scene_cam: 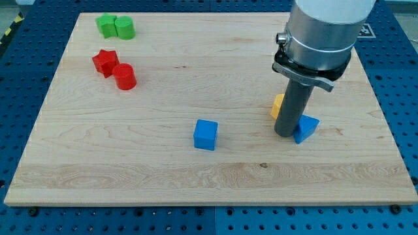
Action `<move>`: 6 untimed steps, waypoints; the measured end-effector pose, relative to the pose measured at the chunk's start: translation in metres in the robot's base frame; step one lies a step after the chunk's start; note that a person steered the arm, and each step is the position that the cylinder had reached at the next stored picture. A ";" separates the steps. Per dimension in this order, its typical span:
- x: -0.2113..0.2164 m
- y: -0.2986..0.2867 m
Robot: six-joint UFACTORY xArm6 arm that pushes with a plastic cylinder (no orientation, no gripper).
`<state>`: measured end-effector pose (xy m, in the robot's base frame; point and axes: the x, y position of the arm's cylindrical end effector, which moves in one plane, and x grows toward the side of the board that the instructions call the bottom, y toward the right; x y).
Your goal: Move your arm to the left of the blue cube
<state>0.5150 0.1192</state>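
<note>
The blue cube (205,134) lies on the wooden board (163,176), a little below the board's middle. My tip (285,134) is to the cube's right, about a fifth of the view's width away. The tip touches or nearly touches a second blue block (306,128) of unclear shape on its right. A yellow block (277,105) is partly hidden behind the rod.
A red star block (105,62) and a red cylinder (125,76) sit at the view's left. A green block (106,25) and a green cylinder (124,28) sit at the top left. The arm's grey body (323,32) fills the top right.
</note>
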 end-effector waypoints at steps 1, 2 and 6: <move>0.024 -0.002; 0.044 -0.028; -0.005 -0.197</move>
